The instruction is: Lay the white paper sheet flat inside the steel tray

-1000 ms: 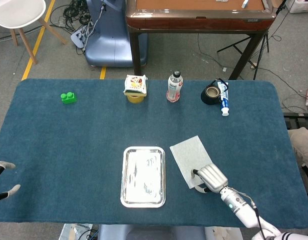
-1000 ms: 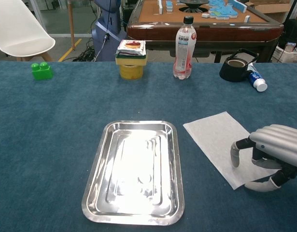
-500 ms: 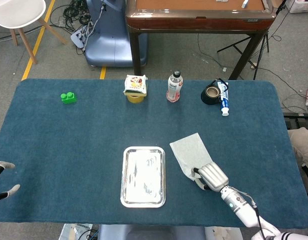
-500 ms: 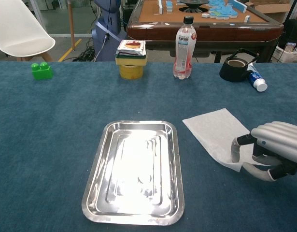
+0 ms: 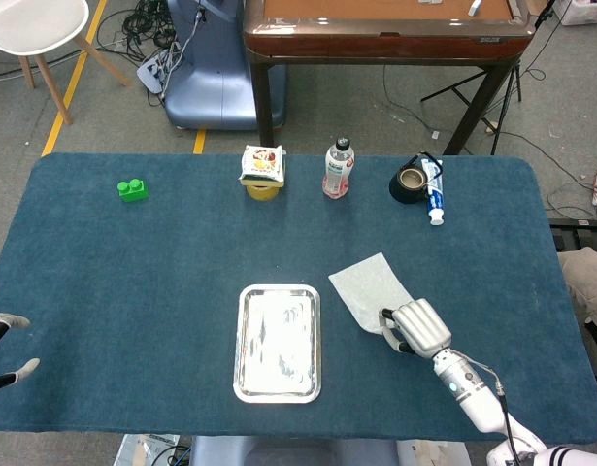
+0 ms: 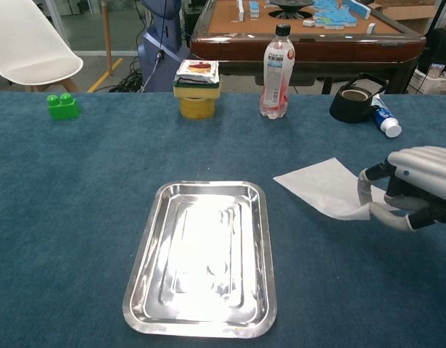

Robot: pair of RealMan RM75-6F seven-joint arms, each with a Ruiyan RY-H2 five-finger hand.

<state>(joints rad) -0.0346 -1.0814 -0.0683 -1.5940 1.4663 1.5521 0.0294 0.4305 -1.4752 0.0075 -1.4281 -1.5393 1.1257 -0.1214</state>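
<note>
1. Right hand [image 6: 407,192] is clamped on the near right edge of the white paper sheet [image 6: 320,186], which is pinched between thumb and fingers [image 5: 421,323].
2. That edge is raised off the blue table [image 5: 133,272]; the far left corner is seen low, near the cloth.
3. Just left of the sheet, the steel tray [image 6: 146,290] is seen lying flat.
4. Left hand [image 5: 2,349] is held at the table's left edge, fingers apart, nothing gripped.

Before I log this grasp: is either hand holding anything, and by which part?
The right hand pinches the paper at its near right corner, that end raised off the table. The left hand holds nothing.
</note>
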